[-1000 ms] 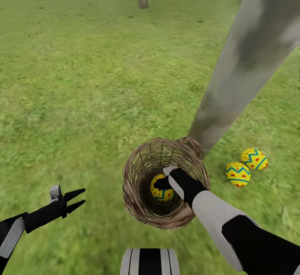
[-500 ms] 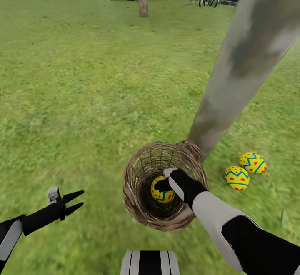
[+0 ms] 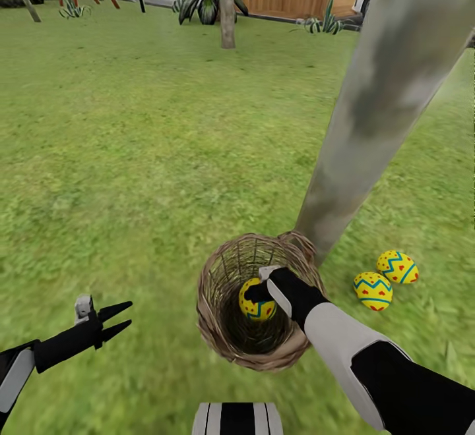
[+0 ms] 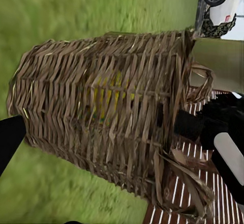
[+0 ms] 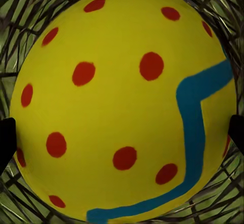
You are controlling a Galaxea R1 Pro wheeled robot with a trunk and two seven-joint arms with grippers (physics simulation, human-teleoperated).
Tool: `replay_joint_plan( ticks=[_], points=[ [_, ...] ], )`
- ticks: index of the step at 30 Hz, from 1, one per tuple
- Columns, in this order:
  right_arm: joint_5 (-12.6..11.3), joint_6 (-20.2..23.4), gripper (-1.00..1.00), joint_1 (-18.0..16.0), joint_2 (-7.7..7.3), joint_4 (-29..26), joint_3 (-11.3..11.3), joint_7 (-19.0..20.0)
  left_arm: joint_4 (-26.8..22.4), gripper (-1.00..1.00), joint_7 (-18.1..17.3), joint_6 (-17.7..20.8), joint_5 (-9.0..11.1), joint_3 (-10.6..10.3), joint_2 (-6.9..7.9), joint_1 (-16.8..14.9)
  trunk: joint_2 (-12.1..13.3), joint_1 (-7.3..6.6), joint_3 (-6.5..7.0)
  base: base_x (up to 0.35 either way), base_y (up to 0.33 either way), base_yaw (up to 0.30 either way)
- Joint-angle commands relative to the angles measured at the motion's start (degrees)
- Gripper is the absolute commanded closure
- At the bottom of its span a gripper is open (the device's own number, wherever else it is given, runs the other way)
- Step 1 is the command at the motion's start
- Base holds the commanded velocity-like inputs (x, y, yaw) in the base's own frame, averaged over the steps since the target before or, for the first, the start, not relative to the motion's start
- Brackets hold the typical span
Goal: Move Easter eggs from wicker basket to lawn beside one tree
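Looking down from the head view, you have two eggs [image 3: 373, 290] [image 3: 397, 267] already on the lawn [image 3: 132, 158], lying just beside each other near the foot of the tree [image 3: 376, 112]. That much of the job looks done. The third egg [image 3: 254, 302] sits inside the basket [image 3: 218, 329], which stands on the grass touching or nearly touching the trunk's base. Your right gripper [image 3: 258, 288] reaches down into the basket, right at that egg, so what is left, by my reading, is lifting it out and setting it by the other two. Your left gripper [image 3: 117, 321] hangs over the grass well apart from the basket, its fingers spread and holding nothing.

In the left wrist view, you see the basket [image 4: 91, 112] from the side, with yellow [image 4: 109, 99] showing through the open weave, and your right arm going in over the rim. A dark finger of the left gripper shows at the edge, touching nothing.

In the right wrist view, the egg [image 5: 122, 102] sits very close, with wicker [image 5: 30, 0] behind it. Your dark fingertips [image 5: 6, 142] stand at either flank of the egg, spread about as wide as the egg itself. They look to be against its sides, so you appear to be pinching it, though how firm that hold is you cannot tell from here.
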Motion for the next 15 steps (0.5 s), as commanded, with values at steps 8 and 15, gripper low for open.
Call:
replay_joint_plan(
  ticks=[8, 15],
  points=[
    [-0.5, 0.2, 1.00, 0.0, -0.03, -0.1, 0.4, -0.2, 0.0, -1.00, -0.2, 0.2, -0.1, 0.0, 0.09, 0.0, 0.1, -0.21, 1.74, -0.115, 0.000, 0.000],
    [-0.4, 0.2, 1.00, 0.0, -0.06, -0.2, 0.4, -0.2, 0.0, -1.00, -0.2, 0.2, -0.1, 0.1, 0.09, 0.0, 0.2, -0.39, 3.29, -0.069, 0.000, 0.000]
  ],
)
